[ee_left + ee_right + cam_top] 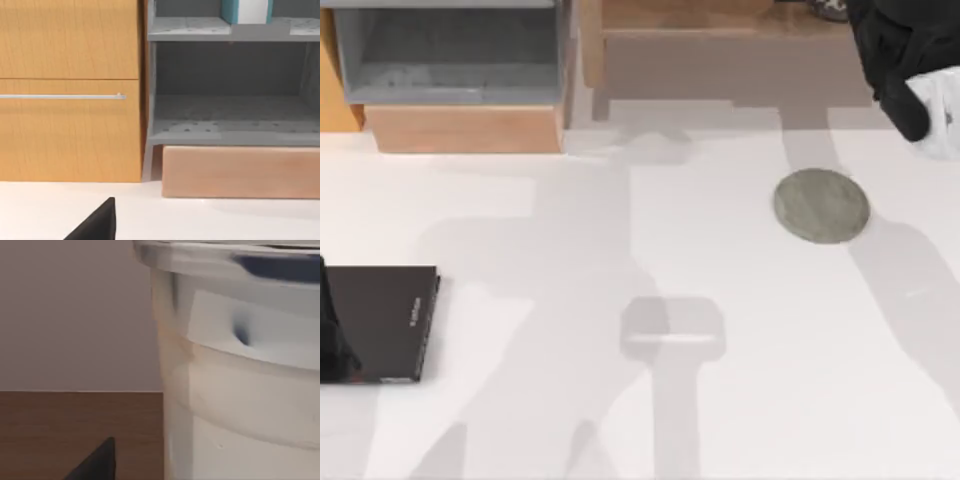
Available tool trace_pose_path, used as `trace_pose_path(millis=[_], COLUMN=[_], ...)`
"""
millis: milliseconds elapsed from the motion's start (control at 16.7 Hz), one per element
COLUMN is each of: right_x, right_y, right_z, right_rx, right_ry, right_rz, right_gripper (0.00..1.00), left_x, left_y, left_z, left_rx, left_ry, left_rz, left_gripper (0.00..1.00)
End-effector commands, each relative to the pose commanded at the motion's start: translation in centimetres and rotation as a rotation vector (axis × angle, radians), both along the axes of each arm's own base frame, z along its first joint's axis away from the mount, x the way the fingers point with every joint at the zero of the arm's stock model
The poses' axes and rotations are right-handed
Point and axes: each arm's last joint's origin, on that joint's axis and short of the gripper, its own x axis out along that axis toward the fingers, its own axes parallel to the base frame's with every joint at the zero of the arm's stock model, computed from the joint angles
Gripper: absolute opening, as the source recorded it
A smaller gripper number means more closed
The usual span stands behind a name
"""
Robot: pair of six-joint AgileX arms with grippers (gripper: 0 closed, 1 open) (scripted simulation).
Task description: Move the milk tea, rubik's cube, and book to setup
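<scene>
My right gripper (pixel 918 108) is at the back right corner, raised, open in front of the milk tea (pixel 944 112). Seen close in the right wrist view, the milk tea (pixel 240 370) is a clear cup with a white lid and a beige drink, above a brown wooden top (pixel 75 435). The teal-blue book (pixel 247 11) stands on the upper grey shelf (pixel 190 27) in the left wrist view. My left gripper (pixel 332 340) hangs at the table's far left edge over a thin black book (pixel 382 322). The rubik's cube is out of view.
A flat grey round disc (pixel 820 205) lies on the white table, right of centre. A grey shelf unit (pixel 450 50) on a wooden plinth (pixel 465 128) stands at the back left beside an orange cabinet (pixel 70 100). A wooden stand (pixel 720 40) runs along the back.
</scene>
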Motion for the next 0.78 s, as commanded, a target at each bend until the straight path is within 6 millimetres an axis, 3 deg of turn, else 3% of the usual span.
trace_pose_path(millis=[180, 480, 780], right_x=[1.8, 2.0, 2.0], right_y=[-0.2, -0.2, -0.2], right_z=[0.0, 0.0, 0.0], right_rx=[0.0, 0.0, 0.0], right_ry=[-0.001, 0.0, 0.0], right_rz=[0.0, 0.0, 0.0], right_gripper=[1.0, 1.0, 0.62], left_x=[0.0, 0.0, 0.0], left_y=[0.0, 0.0, 0.0], left_z=[0.0, 0.0, 0.0], left_rx=[0.0, 0.0, 0.0], left_ry=[0.0, 0.0, 0.0], left_rz=[0.0, 0.0, 0.0], left_gripper=[1.0, 1.0, 1.0])
